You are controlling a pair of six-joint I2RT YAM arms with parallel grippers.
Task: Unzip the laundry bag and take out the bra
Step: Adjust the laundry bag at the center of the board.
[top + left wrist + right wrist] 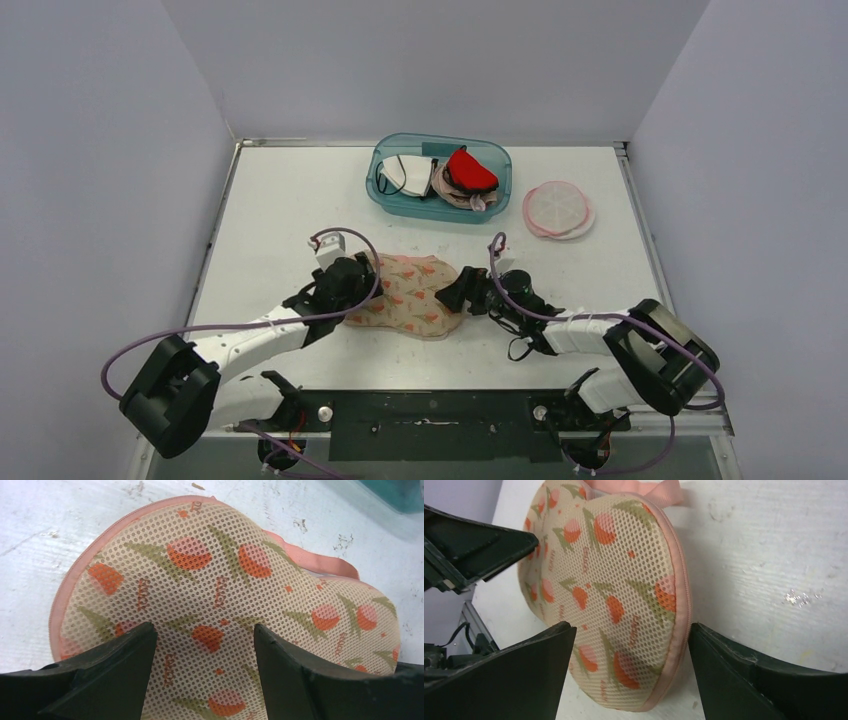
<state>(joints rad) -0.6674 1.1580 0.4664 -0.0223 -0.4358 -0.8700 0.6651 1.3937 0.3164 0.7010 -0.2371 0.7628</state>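
Reaching inward from both sides, the two arms are held bent and low over the white table (280, 200). They meet at one peach mesh laundry bag (410, 295) (225, 580) printed with orange tulips, which lies flat at the table's near middle.

The left gripper (360, 275) (205, 630) is poised over the bag's left lobe with its jaws spread wide and mesh showing between them; whether they touch it cannot be told. The right gripper (450, 295) (631, 630) is levelled at the bag's right end, its jaws likewise spread and nothing pinched, with the pink zip edging (684, 605) framed between them.

One pink fabric loop (320, 562) is seen at the bag's far side.

Toward the far edge one teal plastic tub (380, 190) is set, holding a white garment (405, 175), a red one and beige ones. Just to its right, pale pink round discs (558, 208) are stacked, apparently two.
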